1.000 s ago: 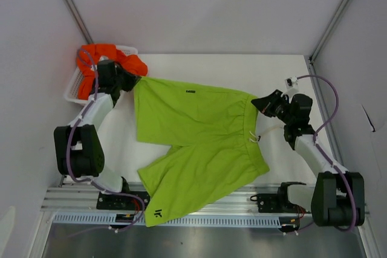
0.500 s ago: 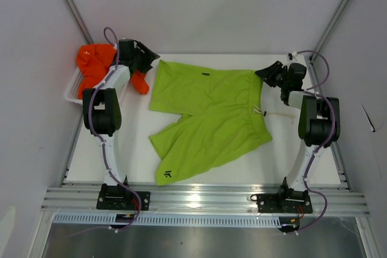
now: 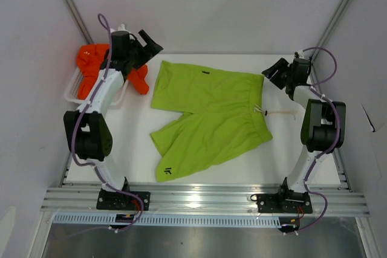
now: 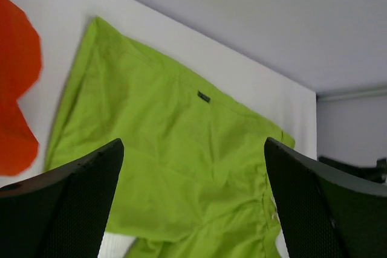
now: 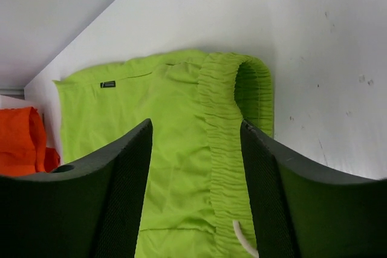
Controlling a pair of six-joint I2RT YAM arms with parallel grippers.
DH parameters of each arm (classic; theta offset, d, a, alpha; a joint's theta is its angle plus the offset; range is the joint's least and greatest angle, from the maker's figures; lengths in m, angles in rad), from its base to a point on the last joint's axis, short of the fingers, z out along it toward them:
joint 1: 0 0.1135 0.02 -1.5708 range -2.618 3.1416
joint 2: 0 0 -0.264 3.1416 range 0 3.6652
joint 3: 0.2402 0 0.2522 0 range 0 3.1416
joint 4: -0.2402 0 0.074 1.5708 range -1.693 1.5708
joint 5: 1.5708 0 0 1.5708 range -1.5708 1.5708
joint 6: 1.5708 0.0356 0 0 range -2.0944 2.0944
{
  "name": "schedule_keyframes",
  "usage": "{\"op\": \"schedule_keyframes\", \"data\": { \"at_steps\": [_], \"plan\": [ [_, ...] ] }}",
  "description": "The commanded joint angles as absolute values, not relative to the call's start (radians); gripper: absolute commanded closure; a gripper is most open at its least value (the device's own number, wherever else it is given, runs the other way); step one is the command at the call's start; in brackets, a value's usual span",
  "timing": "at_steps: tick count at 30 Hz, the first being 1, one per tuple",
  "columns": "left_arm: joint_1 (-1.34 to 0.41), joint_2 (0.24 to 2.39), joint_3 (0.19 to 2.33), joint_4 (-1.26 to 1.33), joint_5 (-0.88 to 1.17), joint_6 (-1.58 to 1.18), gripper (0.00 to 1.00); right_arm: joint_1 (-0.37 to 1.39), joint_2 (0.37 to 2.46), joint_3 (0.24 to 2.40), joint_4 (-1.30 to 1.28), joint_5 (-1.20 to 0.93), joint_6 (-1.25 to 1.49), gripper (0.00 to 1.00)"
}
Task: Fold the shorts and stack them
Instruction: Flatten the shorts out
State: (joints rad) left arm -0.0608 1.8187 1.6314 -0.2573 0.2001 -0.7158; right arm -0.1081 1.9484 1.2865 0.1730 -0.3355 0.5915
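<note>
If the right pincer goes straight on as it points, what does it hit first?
Probably the elastic waistband of the lime green shorts, which lies centred ahead of the right pincer with nothing in between; depth is unclear.

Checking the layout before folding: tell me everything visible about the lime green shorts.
The lime green shorts look like soft, thin fabric, spread unfolded on the white table. The gathered elastic waist faces right, a white drawstring trailing from it; both legs point left, splayed apart. A small dark label sits on the far leg, a white logo near the near leg's hem. Only the table touches them: the orange shorts lie just clear, and the left gripper and right gripper are open, holding nothing.
</note>
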Motion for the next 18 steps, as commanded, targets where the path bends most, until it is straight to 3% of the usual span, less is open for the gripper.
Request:
{"op": "schedule_keyframes", "data": {
  "at_steps": [1,5,9,11,18],
  "plan": [
    [-0.173,1.704,1.546,-0.313,0.147,-0.614,0.01,-0.109,1.830,1.273,0.115,-0.290,0.523,0.39],
    [-0.253,1.550,1.349,-0.270,0.118,-0.637,0.01,-0.109,1.841,1.278,0.140,-0.386,0.529,0.67],
    [-0.351,1.427,1.150,-0.203,0.075,-0.652,0.01,-0.101,1.965,1.431,0.126,-0.526,0.583,0.94],
    [-0.405,1.395,1.117,-0.187,0.058,-0.655,0.02,-0.100,2.025,1.453,0.161,-0.566,0.633,1.00],
    [-0.503,1.327,0.983,-0.137,0.095,-0.637,0.02,-0.106,2.170,1.450,0.373,-0.696,0.810,1.00]
  ]
}}
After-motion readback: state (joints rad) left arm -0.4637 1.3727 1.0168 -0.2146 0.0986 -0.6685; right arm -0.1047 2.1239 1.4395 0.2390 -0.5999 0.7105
